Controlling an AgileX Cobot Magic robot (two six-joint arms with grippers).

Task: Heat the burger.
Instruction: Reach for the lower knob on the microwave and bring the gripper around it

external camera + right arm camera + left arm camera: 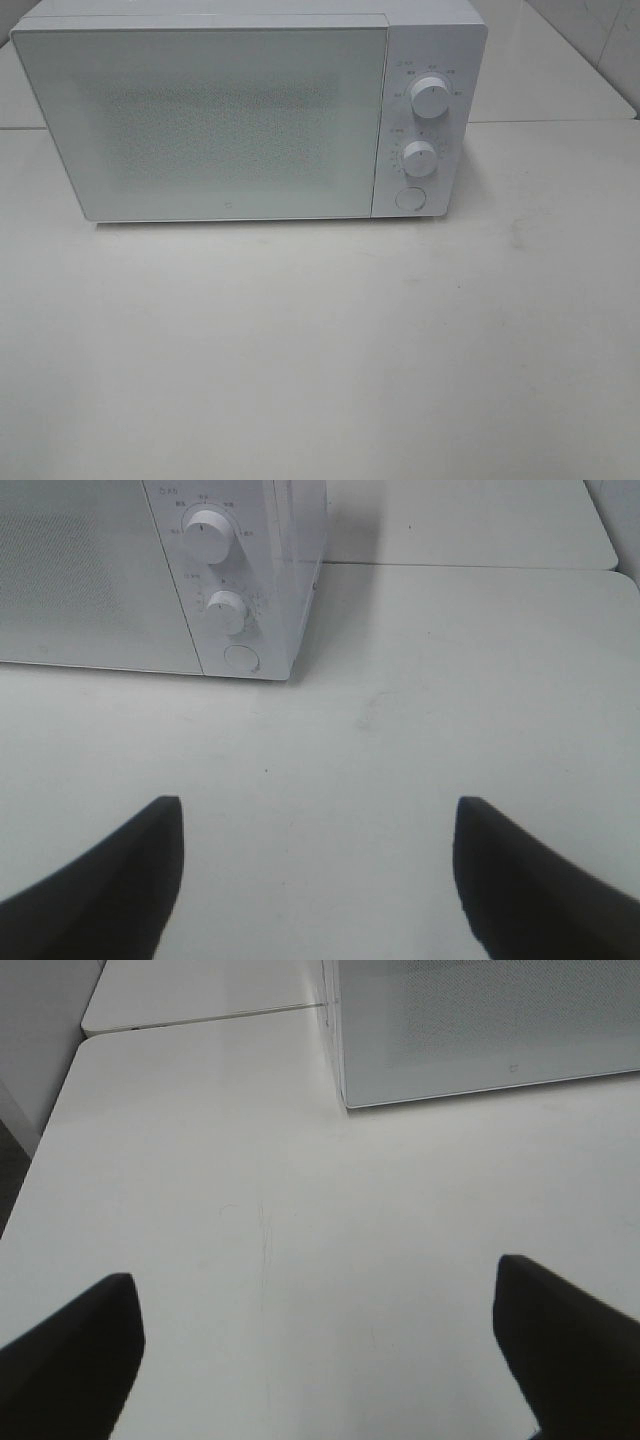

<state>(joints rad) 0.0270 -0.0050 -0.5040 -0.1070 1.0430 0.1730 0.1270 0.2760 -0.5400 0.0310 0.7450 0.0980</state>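
White tabletop (pixel 320 350), matte and evenly lit, filled the lower frame. A second white table (pixel 560 80) abutted it at upper right. Pale tiled wall (pixel 615 35) stood beyond.

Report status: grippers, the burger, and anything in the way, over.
Left gripper jaws open, empty. Right gripper jaws open, empty. Burger not in view. Microwave door shut, blocking the way in.
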